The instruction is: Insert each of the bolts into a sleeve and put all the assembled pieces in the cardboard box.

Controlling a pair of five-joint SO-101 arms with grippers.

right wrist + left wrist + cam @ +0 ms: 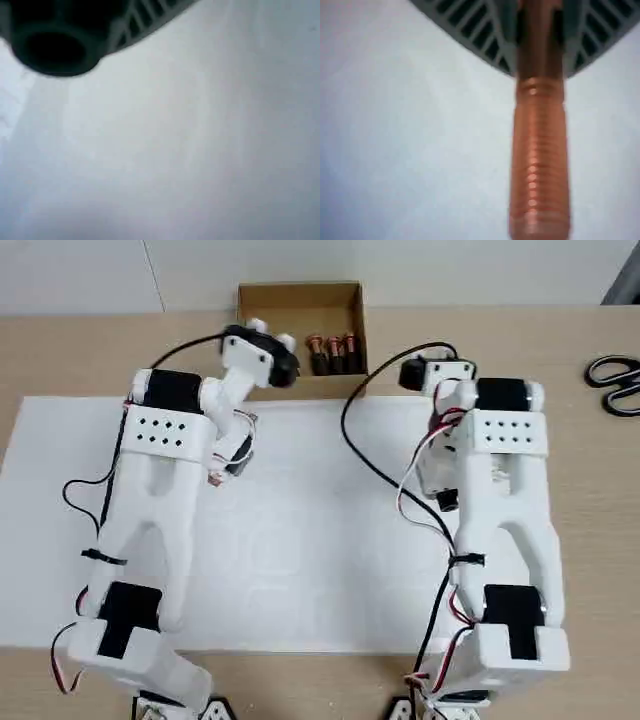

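My left gripper (pixel 540 45) is shut on a copper threaded bolt (pixel 539 160), whose shaft sticks out past the ribbed grey fingers (pixel 470 35), close over the white sheet. My right gripper (pixel 65 17) is shut on a black sleeve (pixel 56 50), seen end-on with its dark bore facing the camera. In the high view both arms are folded over the white sheet (pixel 310 530), the left gripper (pixel 236 454) and the right gripper (pixel 442 492) tucked under them. The cardboard box (pixel 300 295) stands at the back with three assembled copper-and-black pieces (pixel 335 353) in its near right corner.
Black-handled scissors (pixel 614 382) lie on the wooden table at the far right. Black cables loop from both arms across the sheet near the box. The left arm's wrist (pixel 260 352) overhangs the box's near edge.
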